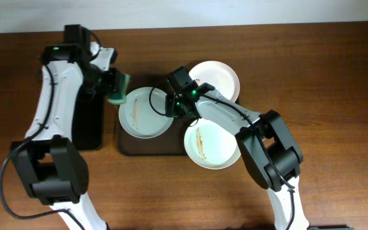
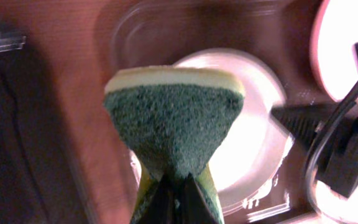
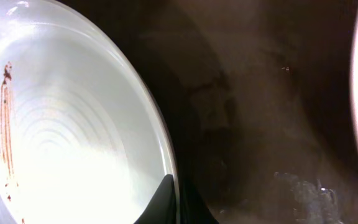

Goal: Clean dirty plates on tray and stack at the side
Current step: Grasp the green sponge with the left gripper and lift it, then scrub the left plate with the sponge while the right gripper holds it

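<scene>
Three white plates lie on the dark brown tray (image 1: 130, 145). The left plate (image 1: 142, 116) has a thin brown streak; my right gripper (image 1: 169, 102) is shut on its right rim, and the rim (image 3: 166, 155) shows pinched between the fingers in the right wrist view. My left gripper (image 1: 110, 85) is shut on a green and yellow sponge (image 1: 119, 89), held just off this plate's upper left edge; the sponge (image 2: 174, 121) hangs over the plate (image 2: 253, 143) in the left wrist view. A second plate (image 1: 217, 78) sits at the back right. A streaked third plate (image 1: 213, 148) sits at the front right.
A narrow glossy black tray (image 1: 87, 121) lies left of the brown tray, under my left arm. The tray's dark floor (image 3: 266, 124) shows beside the held plate. The wooden table (image 1: 337, 76) extends to the right.
</scene>
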You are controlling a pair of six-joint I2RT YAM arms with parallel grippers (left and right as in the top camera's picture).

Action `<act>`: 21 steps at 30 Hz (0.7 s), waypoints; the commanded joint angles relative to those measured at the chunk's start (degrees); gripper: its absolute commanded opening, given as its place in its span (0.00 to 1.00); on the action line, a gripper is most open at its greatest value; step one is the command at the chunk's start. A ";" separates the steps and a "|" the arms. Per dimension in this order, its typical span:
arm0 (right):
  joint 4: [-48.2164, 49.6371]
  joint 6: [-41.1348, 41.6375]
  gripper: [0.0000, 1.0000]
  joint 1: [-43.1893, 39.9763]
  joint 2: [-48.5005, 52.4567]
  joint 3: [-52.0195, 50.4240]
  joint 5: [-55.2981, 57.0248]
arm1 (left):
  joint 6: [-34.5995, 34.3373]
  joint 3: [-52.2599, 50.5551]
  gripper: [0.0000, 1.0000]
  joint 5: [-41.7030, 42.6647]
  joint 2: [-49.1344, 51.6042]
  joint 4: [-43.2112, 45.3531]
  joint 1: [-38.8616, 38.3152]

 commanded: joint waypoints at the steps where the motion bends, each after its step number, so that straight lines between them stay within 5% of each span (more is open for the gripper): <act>1: -0.07 -0.85 0.04 -1.20 1.64 -0.22 -8.22 | -3.89 -7.02 0.01 2.16 -1.40 6.67 -3.43; 13: -2.27 -3.17 0.04 -3.69 1.66 -0.26 -13.86 | -10.97 -24.13 0.01 -4.81 -1.40 23.67 -7.65; 21: -2.25 -3.15 0.04 -3.69 1.66 -0.26 -13.40 | -24.15 -24.11 0.01 -17.62 -1.42 9.49 -12.74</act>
